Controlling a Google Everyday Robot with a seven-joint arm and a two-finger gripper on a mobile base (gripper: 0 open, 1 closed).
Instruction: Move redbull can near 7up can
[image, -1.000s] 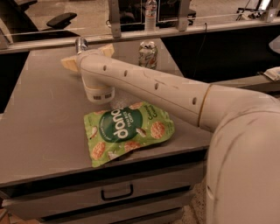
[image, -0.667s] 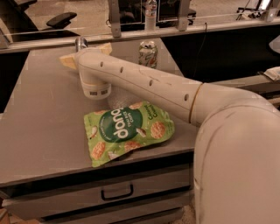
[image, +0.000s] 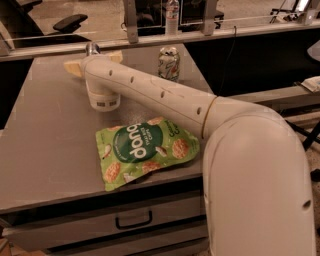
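The redbull can (image: 92, 48), slim and silver, stands at the far left of the grey table (image: 45, 150); only its shiny top shows above my arm. My gripper (image: 93, 60) reaches across the table to it, open, with one cream finger (image: 73, 67) left of the can and the other (image: 116, 56) right of it. I cannot tell whether they touch it. The 7up can (image: 169, 63), wider, white and green, stands upright at the far right of the table, well to the right of the redbull can.
A green chips bag (image: 145, 150) lies flat near the table's front edge, under my arm (image: 165, 97). A drawer handle (image: 133, 220) shows below the table front. A rail with a water bottle (image: 171, 15) runs behind the table.
My arm has shifted a little left and farther back, bringing the fingers closer around the redbull can. Neither can nor the bag has moved.
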